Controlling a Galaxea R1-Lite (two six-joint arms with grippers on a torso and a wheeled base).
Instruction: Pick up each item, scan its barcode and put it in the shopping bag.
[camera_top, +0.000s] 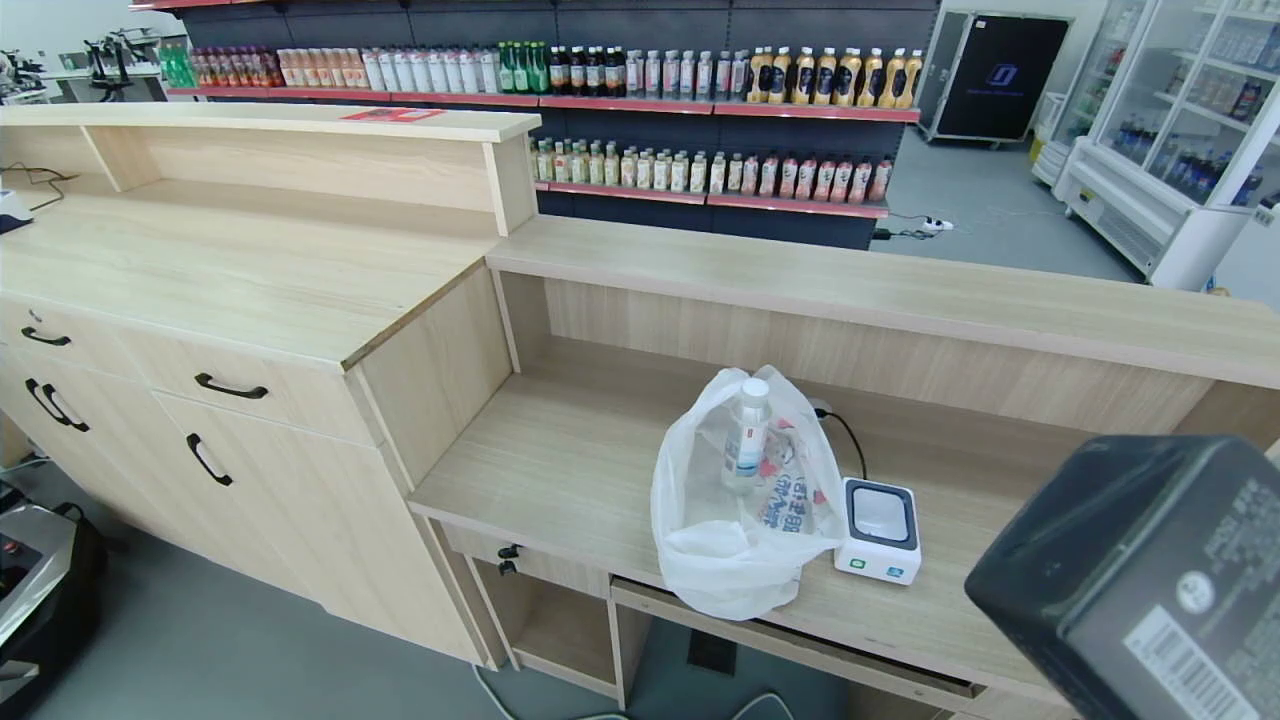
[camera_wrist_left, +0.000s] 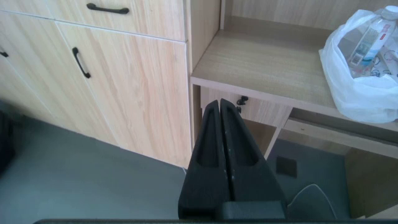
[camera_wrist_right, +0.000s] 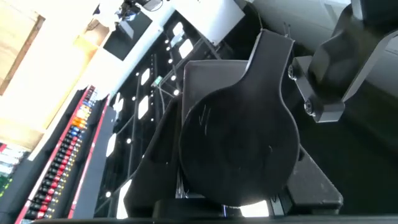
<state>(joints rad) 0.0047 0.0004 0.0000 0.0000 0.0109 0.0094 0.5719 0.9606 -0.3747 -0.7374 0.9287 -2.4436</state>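
right up close in the head view, a black box (camera_top: 1130, 570) fills the lower right corner, its barcode label (camera_top: 1185, 655) facing the camera. over to the right wrist view, and the right gripper (camera_wrist_right: 236, 149) is just a dark mass against ceiling lights, so whether it is clamped on that box, i cannot tell. the left wrist view gives what the head view doesn't: the left gripper (camera_wrist_left: 221, 104), jaws pressed flat together with nothing between them, hanging low in front of the cabinet doors (camera_wrist_left: 124, 93), below the edge of the counter (camera_top: 560, 470). up on that counter sits the white shopping bag (camera_top: 720, 540), mouth open, well apart from the left jaws, a clear bottle (camera_top: 747, 430) standing upright inside it. only the head view catches the white scanner (camera_top: 880, 530), just beside the bag on its right. farther back, shelves of drinks (camera_top: 720, 105) line the wall, with a glass-fronted fridge (camera_top: 1180, 130) off to the right.
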